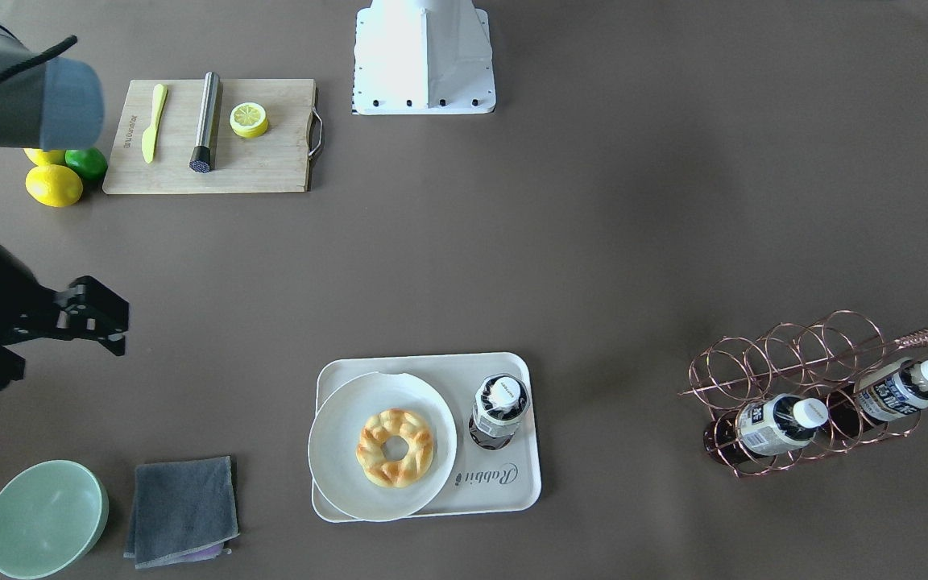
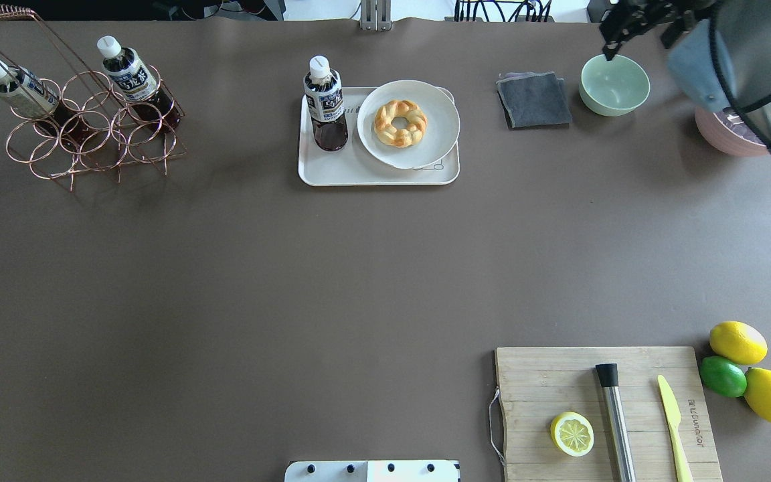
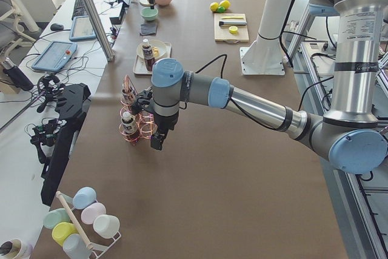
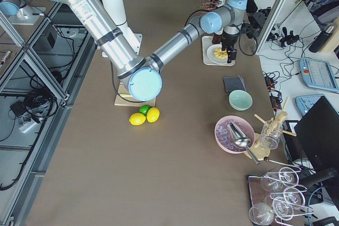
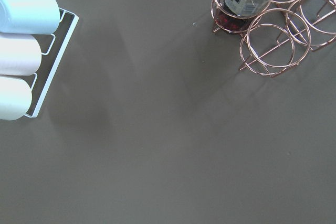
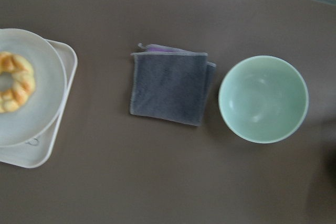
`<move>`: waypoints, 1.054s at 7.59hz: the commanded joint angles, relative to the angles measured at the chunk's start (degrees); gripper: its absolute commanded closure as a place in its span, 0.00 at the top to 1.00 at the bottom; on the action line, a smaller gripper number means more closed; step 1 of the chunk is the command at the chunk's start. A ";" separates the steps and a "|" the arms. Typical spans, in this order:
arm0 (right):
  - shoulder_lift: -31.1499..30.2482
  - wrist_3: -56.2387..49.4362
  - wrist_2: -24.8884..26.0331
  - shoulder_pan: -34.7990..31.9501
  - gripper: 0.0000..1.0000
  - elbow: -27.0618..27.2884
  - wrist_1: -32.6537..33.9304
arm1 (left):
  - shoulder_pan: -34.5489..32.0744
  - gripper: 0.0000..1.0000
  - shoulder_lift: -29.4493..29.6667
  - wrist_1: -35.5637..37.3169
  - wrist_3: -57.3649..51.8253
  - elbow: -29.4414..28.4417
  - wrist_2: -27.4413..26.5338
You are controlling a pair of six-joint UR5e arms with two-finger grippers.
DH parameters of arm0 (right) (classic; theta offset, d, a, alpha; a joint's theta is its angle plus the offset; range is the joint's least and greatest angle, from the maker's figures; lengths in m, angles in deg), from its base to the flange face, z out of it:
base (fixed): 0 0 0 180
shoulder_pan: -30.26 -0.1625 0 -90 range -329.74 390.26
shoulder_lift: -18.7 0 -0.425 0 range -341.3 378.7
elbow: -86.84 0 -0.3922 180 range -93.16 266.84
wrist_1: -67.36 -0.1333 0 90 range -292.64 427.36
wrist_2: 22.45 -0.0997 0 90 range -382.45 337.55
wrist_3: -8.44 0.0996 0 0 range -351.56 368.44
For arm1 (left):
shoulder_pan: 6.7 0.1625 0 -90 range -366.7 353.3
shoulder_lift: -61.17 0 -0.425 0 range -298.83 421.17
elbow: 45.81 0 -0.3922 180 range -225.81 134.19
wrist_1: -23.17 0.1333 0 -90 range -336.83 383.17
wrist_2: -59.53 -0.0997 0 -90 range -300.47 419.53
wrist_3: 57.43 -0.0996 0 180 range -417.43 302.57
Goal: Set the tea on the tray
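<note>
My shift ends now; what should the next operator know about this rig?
Left gripper: near the rack; open.
Right gripper: open, empty, over by the bowl.
Tea: upright on the tray, beside the plate; no gripper on it.
Two more bottles sit in the rack.
Done: placing. Left: probably only parking the arms.

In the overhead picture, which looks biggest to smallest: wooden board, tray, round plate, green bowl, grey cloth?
1. wooden board, though nearer the camera
2. tray
3. round plate
4. green bowl and grey cloth: too alike to rank
</note>
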 commanded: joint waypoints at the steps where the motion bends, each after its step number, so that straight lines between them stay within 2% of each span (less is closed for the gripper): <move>1: -16.58 -27.25 -0.48 -12.11 1.00 6.37 4.21 | -1.33 0.97 -1.22 0.32 0.29 -0.89 0.16; 3: -23.80 -35.82 -0.92 -17.84 1.00 5.93 3.95 | -1.50 0.97 -2.63 -0.90 -0.14 -4.31 0.51; 4: -27.93 -37.96 -1.18 -18.92 1.00 5.93 3.16 | -1.59 0.97 -3.51 -4.13 -0.23 -7.03 0.51; 5: -29.27 -37.89 -1.10 -18.93 1.00 5.75 2.46 | -1.59 0.97 -7.34 -10.95 1.33 -7.84 0.42; 6: -30.50 -37.80 -1.18 -19.19 1.00 4.45 2.10 | -1.59 0.97 -7.82 -14.41 3.96 -8.89 0.51; 8: -31.83 -37.45 -1.62 -19.28 1.00 4.08 2.10 | -1.42 0.97 -8.43 -14.62 3.81 -8.73 0.33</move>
